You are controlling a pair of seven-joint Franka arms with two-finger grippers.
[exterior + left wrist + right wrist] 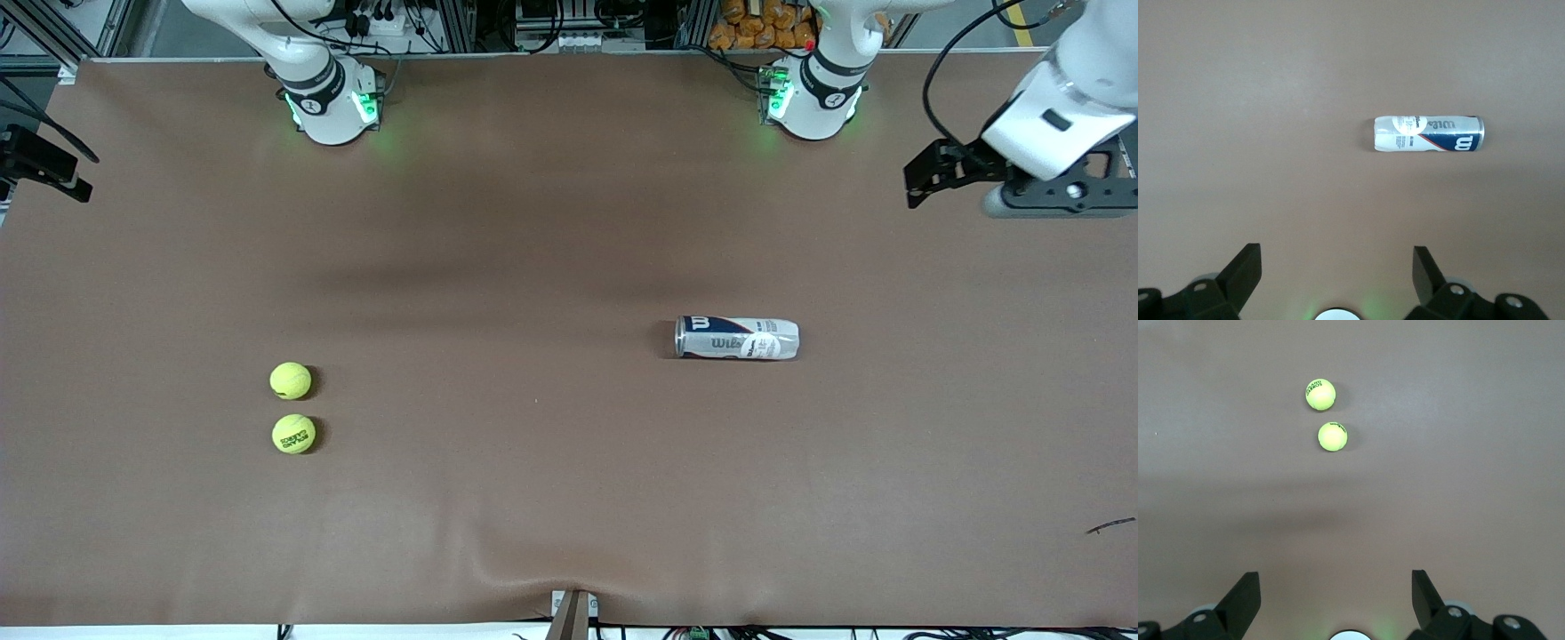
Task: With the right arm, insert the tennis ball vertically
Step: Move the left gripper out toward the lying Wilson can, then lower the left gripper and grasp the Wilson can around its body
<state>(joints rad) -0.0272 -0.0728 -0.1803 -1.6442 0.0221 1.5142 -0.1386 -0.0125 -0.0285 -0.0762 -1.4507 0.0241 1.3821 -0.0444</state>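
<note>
Low in the frame, toward the right arm's end of the table, two tennis balls sit close together: the printed ball (293, 434) nearer the camera, the plain ball (291, 380) just above it. Mid-frame, toward the left arm's end, the can (736, 338) lies on its side. At the upper edges, the left gripper (1337, 270) moves and the right gripper (1335, 590) waits, both with fingers spread, grasping nothing.
</note>
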